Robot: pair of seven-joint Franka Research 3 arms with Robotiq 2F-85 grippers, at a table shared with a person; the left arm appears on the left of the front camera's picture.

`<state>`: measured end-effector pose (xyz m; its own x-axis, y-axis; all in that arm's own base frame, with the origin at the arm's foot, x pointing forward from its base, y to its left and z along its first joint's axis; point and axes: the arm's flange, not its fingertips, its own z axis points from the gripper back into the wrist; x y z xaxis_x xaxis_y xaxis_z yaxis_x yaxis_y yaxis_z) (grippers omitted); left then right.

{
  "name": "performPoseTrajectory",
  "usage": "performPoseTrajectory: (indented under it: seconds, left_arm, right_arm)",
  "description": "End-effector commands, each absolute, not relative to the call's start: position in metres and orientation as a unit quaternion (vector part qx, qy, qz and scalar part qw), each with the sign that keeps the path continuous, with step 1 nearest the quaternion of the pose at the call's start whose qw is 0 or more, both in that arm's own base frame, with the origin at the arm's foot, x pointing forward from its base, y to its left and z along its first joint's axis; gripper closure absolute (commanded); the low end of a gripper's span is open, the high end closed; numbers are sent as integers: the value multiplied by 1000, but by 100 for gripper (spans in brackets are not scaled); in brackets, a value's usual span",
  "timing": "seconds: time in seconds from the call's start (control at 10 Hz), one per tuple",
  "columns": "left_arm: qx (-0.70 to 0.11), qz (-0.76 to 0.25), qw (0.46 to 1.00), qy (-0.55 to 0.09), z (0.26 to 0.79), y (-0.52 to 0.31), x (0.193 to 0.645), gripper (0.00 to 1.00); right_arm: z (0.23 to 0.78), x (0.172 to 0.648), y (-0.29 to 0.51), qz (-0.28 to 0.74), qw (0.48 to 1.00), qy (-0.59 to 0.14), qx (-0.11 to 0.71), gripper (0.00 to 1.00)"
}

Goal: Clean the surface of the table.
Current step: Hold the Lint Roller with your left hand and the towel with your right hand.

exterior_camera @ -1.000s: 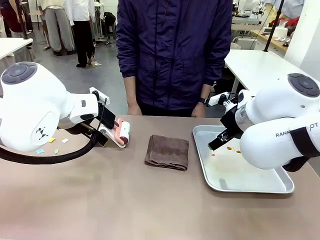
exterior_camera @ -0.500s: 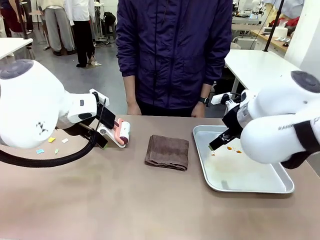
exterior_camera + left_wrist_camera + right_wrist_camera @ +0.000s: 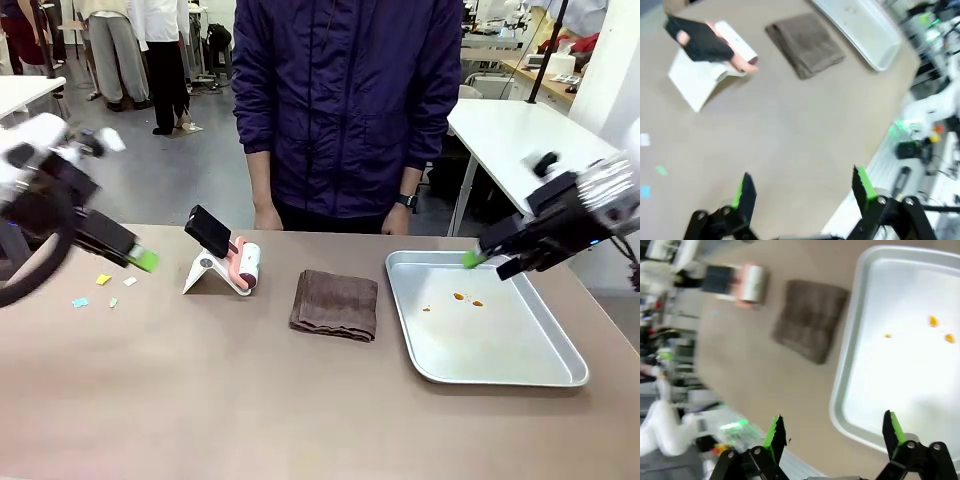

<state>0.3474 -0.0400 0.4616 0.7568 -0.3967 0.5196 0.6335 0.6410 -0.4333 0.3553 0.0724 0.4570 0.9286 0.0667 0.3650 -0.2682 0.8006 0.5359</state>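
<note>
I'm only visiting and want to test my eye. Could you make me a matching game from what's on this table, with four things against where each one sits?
Things:
1. brown cloth
2. lint roller
3. orange spots
4. coloured paper scraps

Places:
A. inside the metal tray
B. resting on a white stand
C. scattered at the robot's left end of the table
D. folded, between the stand and the tray

Pairs: 1-D, 2-B, 3-A, 4-C.
</note>
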Motion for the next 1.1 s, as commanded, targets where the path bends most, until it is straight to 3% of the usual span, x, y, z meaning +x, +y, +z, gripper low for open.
performPoseTrajectory:
  seconds: [0.0,0.4,0.8,0.9,1.0]
  left_arm:
    - [-407,-253,851,-215,447,17,322,0]
    - [-520,-40,799,-299,401,155,319,0]
    - [-539,45,769,-342,390,144,301,0]
    - [-523,56,778,-344,391,134,302,0]
    - [-543,52,772,-326,389,178,311,0]
  right_arm:
    - [437,313,33,62,858,-203,467,0]
    - [413,280,-46,-32,797,-240,554,0]
    - [380,274,-93,-110,783,-255,557,0]
    - [381,275,-93,-107,798,-262,532,0]
    - [402,322,-138,-115,788,-237,557,0]
